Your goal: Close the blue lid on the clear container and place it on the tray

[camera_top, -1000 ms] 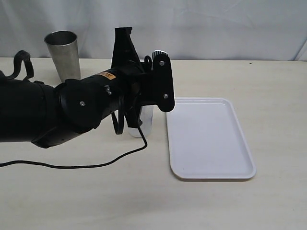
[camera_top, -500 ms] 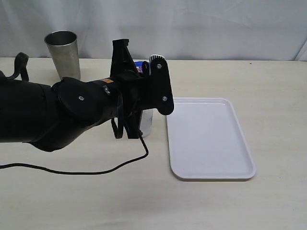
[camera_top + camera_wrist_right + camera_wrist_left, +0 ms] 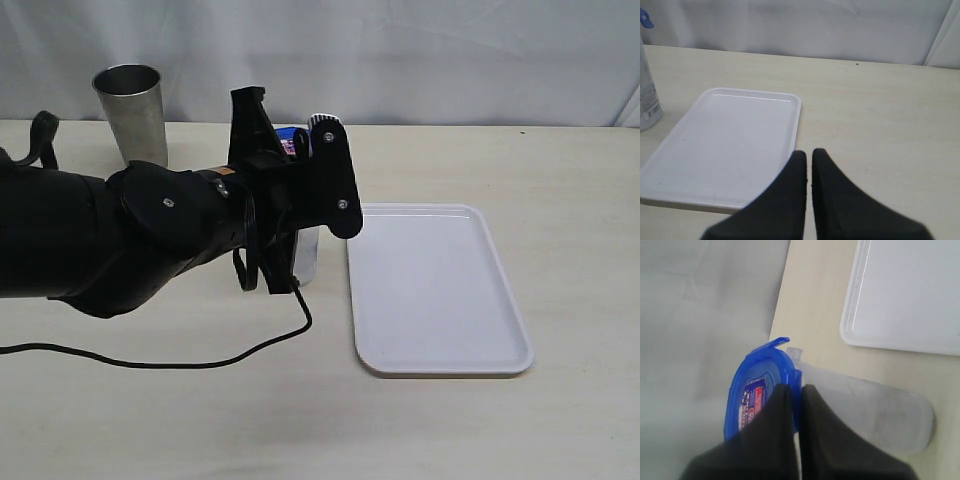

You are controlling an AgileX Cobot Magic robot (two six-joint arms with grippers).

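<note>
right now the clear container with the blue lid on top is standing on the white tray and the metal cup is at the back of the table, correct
Not quite. The clear container, with the blue lid at its top, stands on the table beside the tray, not on it; the exterior view shows this. The metal cup is indeed at the back of the table.

A wrinkled white fabric backdrop is hanging behind. A pale beige flat table is sitting under soft, even light.

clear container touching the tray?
Apart. The left wrist view shows a strip of bare table between the clear container and the tray rim.
</note>
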